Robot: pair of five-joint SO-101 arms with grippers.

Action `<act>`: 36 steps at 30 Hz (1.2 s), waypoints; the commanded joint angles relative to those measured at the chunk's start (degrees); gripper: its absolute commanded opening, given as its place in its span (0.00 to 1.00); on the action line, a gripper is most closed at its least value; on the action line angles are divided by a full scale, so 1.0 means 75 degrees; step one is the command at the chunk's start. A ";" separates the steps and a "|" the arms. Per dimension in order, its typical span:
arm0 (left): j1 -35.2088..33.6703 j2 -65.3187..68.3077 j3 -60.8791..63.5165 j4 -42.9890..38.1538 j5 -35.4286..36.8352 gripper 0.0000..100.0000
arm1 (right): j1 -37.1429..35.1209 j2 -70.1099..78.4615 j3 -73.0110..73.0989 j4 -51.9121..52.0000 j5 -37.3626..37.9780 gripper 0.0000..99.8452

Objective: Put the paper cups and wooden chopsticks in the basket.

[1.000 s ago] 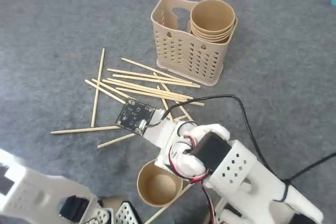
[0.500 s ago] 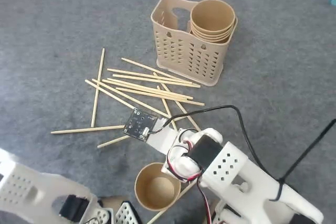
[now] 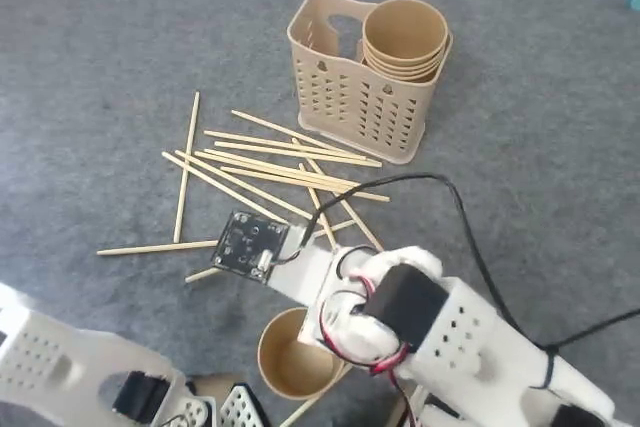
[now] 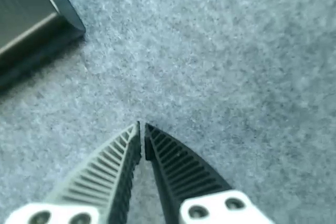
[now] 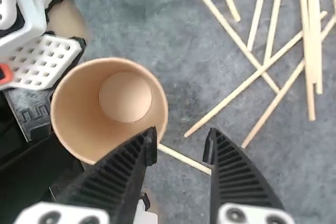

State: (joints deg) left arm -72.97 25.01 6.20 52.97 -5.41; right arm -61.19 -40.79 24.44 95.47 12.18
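Note:
A loose paper cup (image 3: 288,362) stands upright and empty near the table's front edge, partly under my right arm (image 3: 400,317). In the right wrist view my right gripper (image 5: 181,136) is open, one finger just beside the cup's (image 5: 107,108) rim and nothing between the fingers. One chopstick (image 5: 178,158) lies partly under the cup. Several wooden chopsticks (image 3: 270,162) lie scattered on the grey carpet between the cup and the beige basket (image 3: 340,87). A stack of paper cups (image 3: 404,37) fills the basket's right compartment. My left gripper (image 4: 142,127) is shut and empty over bare carpet.
The left arm's white body (image 3: 60,377) sits at the front left corner. A dark flat object (image 4: 21,24) lies on the carpet beyond the left gripper. The basket's left compartment (image 3: 335,32) holds nothing. A black cable (image 3: 470,237) trails from the right arm.
The right arm's wrist has drawn back toward the front edge, rising a little over the loose cup. The cup has barely shifted. The left arm is still.

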 commanded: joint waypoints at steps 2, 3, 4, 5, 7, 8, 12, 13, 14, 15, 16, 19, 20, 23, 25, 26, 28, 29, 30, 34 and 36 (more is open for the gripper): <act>0.0105 -0.0047 -0.0322 -0.0223 -0.0094 0.02 | -0.0193 -0.0205 0.1348 -0.1049 -0.0117 0.17; 0.0105 -0.0047 -0.0322 -0.0223 -0.0094 0.02 | -0.0275 -0.0205 0.1653 -0.1272 -0.0105 0.17; 0.0105 -0.0047 -0.0322 -0.0223 -0.0094 0.02 | -0.0358 -0.0193 0.1922 -0.1483 -0.0105 0.17; 0.0094 -0.0047 -0.0322 -0.0223 -0.0094 0.02 | -0.0440 -0.0193 0.2122 -0.1647 -0.0094 0.17; 0.0094 -0.0047 -0.0322 -0.0223 -0.0094 0.02 | -0.0510 -0.0193 0.2297 -0.1799 -0.0082 0.17; 0.0082 -0.0047 -0.0322 -0.0223 -0.0094 0.02 | -0.0510 -0.0193 0.2309 -0.1846 -0.0082 0.17; 0.0082 -0.0047 -0.0322 -0.0199 -0.0094 0.02 | -0.0287 -0.0088 0.2415 -0.1987 -0.0047 0.16; 0.0082 -0.0047 -0.0322 -0.0188 -0.0094 0.02 | -0.0182 0.0029 0.2485 -0.2069 -0.0047 0.16; 0.0082 -0.0047 -0.0311 -0.0188 -0.0094 0.02 | -0.0100 0.0182 0.2555 -0.2163 -0.0047 0.15; 0.0082 -0.0047 -0.0311 -0.0188 -0.0094 0.02 | -0.0041 0.0369 0.2590 -0.2245 -0.0035 0.13; 0.0070 -0.0047 -0.0311 -0.0188 -0.0094 0.02 | 0.0006 0.0568 0.2590 -0.2292 -0.0012 0.09; 0.0059 -0.0047 -0.0311 -0.0199 -0.0094 0.02 | 0.0029 0.1014 0.2309 -0.2210 0.0422 0.01; 0.0059 -0.0047 -0.0311 -0.0199 -0.0094 0.02 | 0.0041 0.1108 0.2180 -0.2104 0.0504 0.02; 0.0047 -0.0047 -0.0311 -0.0199 -0.0094 0.02 | 0.0041 0.1131 0.1582 -0.1752 0.0481 0.01; 0.0047 -0.0047 -0.0311 -0.0223 -0.0094 0.02 | 0.0193 0.1131 0.0867 -0.1377 0.0481 0.01; 0.0047 -0.0047 -0.0311 -0.0223 -0.0094 0.02 | 0.0393 0.1143 0.0422 -0.1213 0.0481 0.01; 0.0047 -0.0047 -0.0311 -0.0223 -0.0094 0.02 | 0.1014 0.1213 -0.0610 -0.0932 0.0481 0.01; 0.0047 -0.0047 -0.0311 -0.0234 -0.0094 0.02 | 0.1412 0.1237 -0.1172 -0.0862 0.0469 0.01; 0.0047 -0.0047 -0.0311 -0.0234 -0.0094 0.02 | 0.1846 0.1248 -0.1711 -0.0850 0.0469 0.01; 0.0059 -0.0047 -0.0311 -0.0234 -0.0094 0.02 | 0.3253 0.1776 -0.4126 -0.0791 -0.0340 0.01; 0.0082 -0.0047 -0.0311 -0.0234 -0.0094 0.02 | 0.3851 0.2327 -0.5368 -0.0779 -0.0774 0.01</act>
State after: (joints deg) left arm -72.97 25.01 6.20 52.44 -5.41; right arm -41.32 -28.57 4.31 89.05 12.09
